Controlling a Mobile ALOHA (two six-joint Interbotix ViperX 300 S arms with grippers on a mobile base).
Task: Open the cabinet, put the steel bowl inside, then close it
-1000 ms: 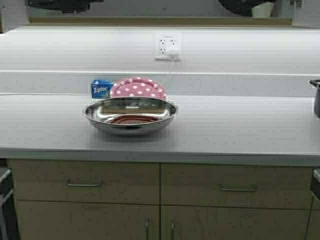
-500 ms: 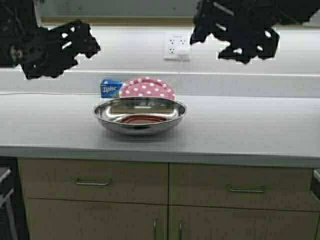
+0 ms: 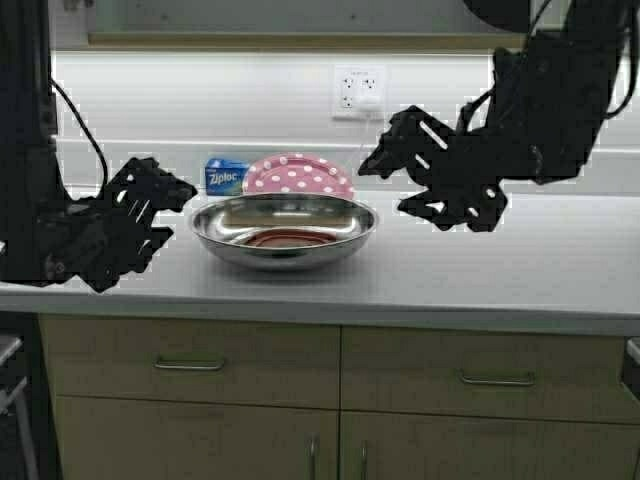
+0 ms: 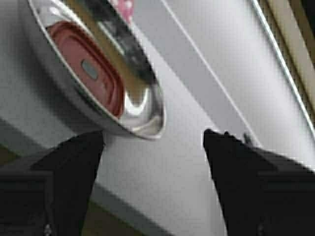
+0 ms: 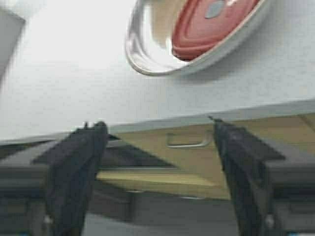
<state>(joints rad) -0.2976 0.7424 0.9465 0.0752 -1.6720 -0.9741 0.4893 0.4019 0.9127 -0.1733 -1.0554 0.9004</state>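
Steel bowl point(image 3: 284, 231): upright on the table point(image 3: 500, 270), mouth up, round, no long axis.
Left claw point(image 3: 165, 205): spread apart, beside its left rim.
Right claw point(image 3: 400, 180): spread apart, just right, raised.

On the bench point(image 3: 480, 270) stand one steel bowl point(image 3: 284, 230), one pink dotted plate point(image 3: 298, 176) and one blue Ziploc box point(image 3: 226, 176). One wall socket point(image 3: 359, 92) is above. Two grippers are in view, left point(image 3: 165, 200) and right point(image 3: 400, 175). Below are two drawers point(image 3: 190, 365), each with one handle point(image 3: 187, 366).
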